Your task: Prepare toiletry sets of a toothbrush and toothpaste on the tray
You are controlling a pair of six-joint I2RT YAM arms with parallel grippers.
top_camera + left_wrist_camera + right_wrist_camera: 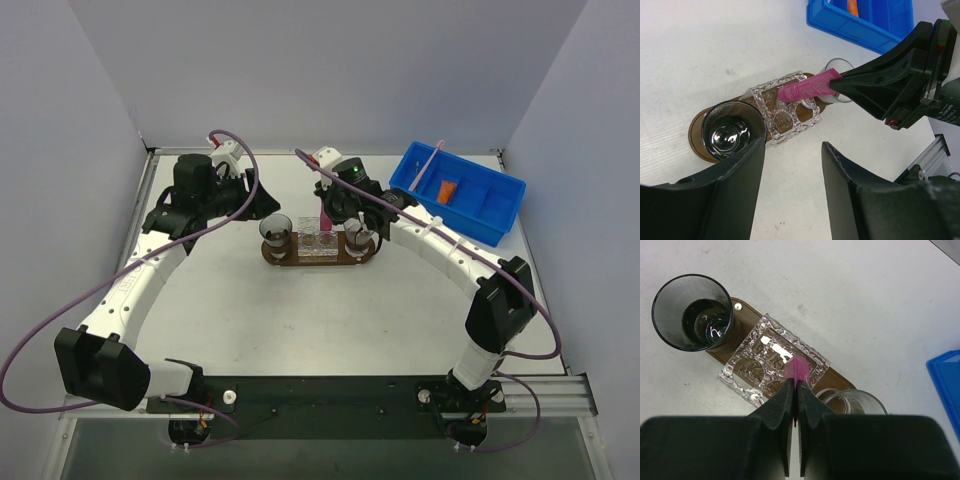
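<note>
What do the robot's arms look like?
Both the left arm and right arm have white tubes with chunky black joints. A thin purple cable loops along each. The left end effector and right end effector have black, wedge-shaped fingers.

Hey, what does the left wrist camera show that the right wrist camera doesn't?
Only the left wrist view shows the left claw, open and empty, and the orange toothpaste lying in the blue bin.
Only the right wrist view shows a silver stud near the end of the tray.
Both show the right claw shut on the magenta toothpaste, whose tip is at the clear holder. Both also show the dark glass and clear glass on the tray, and part of the bin.
</note>
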